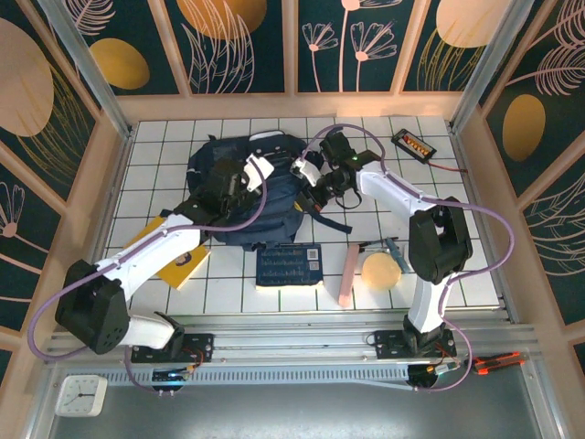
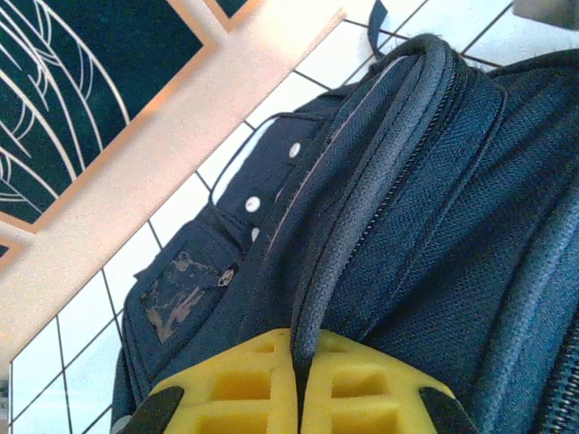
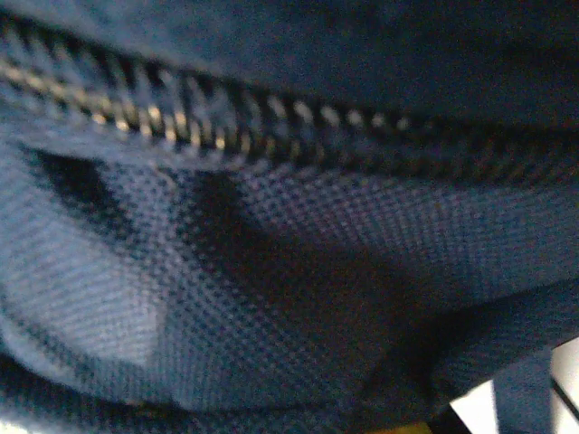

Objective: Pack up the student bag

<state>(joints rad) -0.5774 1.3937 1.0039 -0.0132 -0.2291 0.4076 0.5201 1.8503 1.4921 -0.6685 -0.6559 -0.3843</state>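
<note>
The white tiled table (image 1: 164, 146) has the student bag (image 1: 206, 165) (image 2: 434, 226) (image 3: 289, 271) lying in the far middle, a bit left. The left gripper (image 1: 245, 176) (image 2: 297, 362) is on top of it, its yellow fingers (image 2: 235, 398) pinched onto a ridge of the bag's seam. The right gripper (image 1: 311, 183) is clenched at the bag's right edge; can't tell if it's got any fabric. A navy printed book (image 1: 288, 265) lies just near of the bag.

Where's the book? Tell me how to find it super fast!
Look at the white tiled table and find the big navy student bag near its middle. Just in front of it, toward the arms' bases, lies the book. It is the small flat navy rectangle with pale print, between a yellow sheet and a pink stick.
</note>
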